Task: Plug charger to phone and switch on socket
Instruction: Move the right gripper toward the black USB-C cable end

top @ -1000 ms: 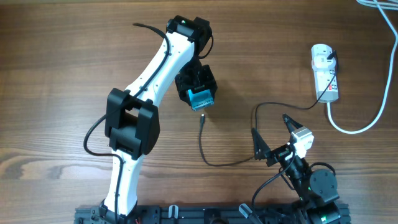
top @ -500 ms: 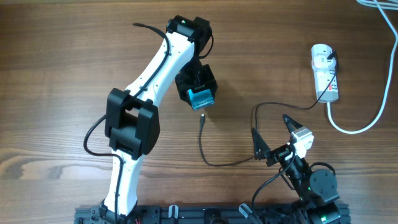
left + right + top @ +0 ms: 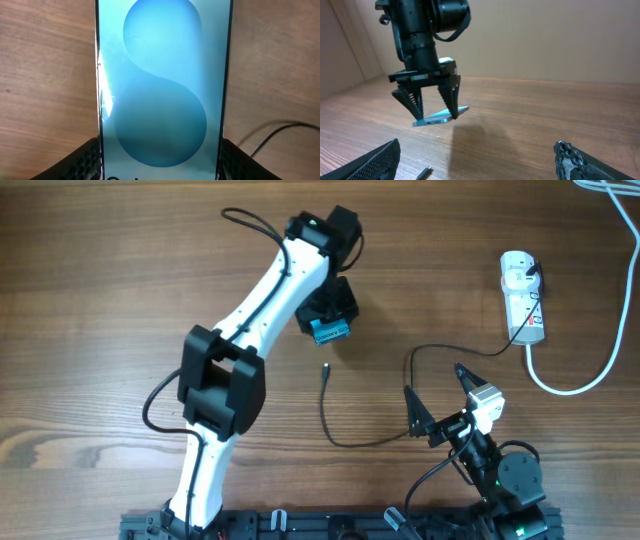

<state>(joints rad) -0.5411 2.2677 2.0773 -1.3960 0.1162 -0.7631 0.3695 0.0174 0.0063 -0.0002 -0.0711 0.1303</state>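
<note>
My left gripper (image 3: 331,327) is shut on the phone (image 3: 331,331) and holds it in the air above the table; its turquoise screen with darker blue rounded shapes fills the left wrist view (image 3: 162,85), black fingers (image 3: 80,162) pressed on both edges. The right wrist view shows the phone (image 3: 440,117) lifted, tilted, between the left fingers. The charger's thin black cable (image 3: 345,442) loops on the table, its connector tip (image 3: 325,370) just below the phone, also in the right wrist view (image 3: 422,173). The white socket (image 3: 522,297) lies at the far right. My right gripper (image 3: 437,396) is open and empty.
A thick white cord (image 3: 590,375) curves from the socket toward the right edge and up to the far corner. A black cable (image 3: 470,350) runs from the socket down toward my right gripper. The arm bases stand at the front edge.
My left gripper has moved a little away from the front and to the right with the phone, carrying it farther from the connector tip. The right arm and the cable have not moved.
</note>
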